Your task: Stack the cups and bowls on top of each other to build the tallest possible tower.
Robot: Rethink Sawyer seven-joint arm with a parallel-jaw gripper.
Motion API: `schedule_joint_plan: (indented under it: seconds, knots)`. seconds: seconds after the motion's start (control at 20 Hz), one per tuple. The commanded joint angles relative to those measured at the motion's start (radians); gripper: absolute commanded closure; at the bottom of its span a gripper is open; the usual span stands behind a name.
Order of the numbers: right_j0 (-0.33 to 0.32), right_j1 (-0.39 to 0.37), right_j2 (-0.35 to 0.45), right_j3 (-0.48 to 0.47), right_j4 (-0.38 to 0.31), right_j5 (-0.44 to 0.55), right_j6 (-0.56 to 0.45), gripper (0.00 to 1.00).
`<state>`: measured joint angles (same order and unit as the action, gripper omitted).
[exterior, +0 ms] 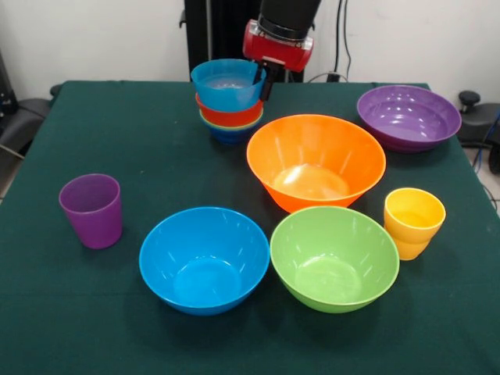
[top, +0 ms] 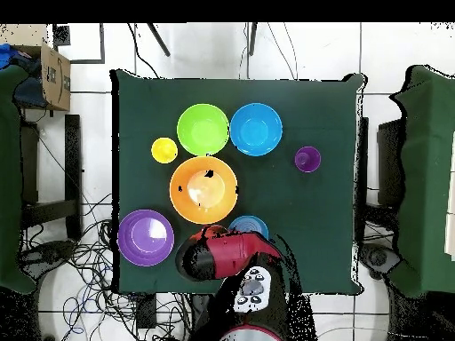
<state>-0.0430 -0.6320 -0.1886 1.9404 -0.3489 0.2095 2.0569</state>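
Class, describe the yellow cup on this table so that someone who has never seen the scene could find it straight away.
Start, in the front view, at the big orange bowl in the middle of the green table. Just beside it, next to the large green bowl, stands the yellow cup. It is the only yellow thing there, far smaller than the bowls, with a stepped, bulging lower half, unlike the straight-sided purple cup.

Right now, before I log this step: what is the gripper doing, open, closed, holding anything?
Gripper: at the rim of the light blue bowl topping the tower; open or shut cannot be told.
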Motion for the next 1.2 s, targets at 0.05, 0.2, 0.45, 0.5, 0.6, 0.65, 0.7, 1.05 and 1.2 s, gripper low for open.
schedule_joint_plan:
  seconds: [0.05, 0.2, 0.45, 0.5, 0.6, 0.65, 0.7, 1.05, 1.2]
  knots:
    - [-0.010, 0.012, 0.114, -0.079, 0.036, 0.012, 0.077, 1.00]
    - [-0.010, 0.008, 0.115, -0.077, 0.037, 0.015, 0.077, 1.00]
    - [-0.014, 0.019, 0.118, -0.069, 0.039, 0.007, 0.085, 1.00]
    - [-0.014, 0.022, 0.116, -0.067, 0.041, 0.006, 0.087, 1.00]
    - [-0.015, 0.033, 0.114, -0.062, 0.044, 0.004, 0.094, 1.00]
    - [-0.014, 0.045, 0.110, -0.059, 0.042, -0.005, 0.099, 1.00]
    - [-0.011, 0.054, 0.105, -0.059, 0.041, -0.009, 0.102, 1.00]
    - [-0.011, 0.089, 0.093, -0.061, 0.035, -0.050, 0.113, 1.00]
    - [-0.014, 0.089, 0.095, -0.057, 0.037, -0.047, 0.112, 1.00]
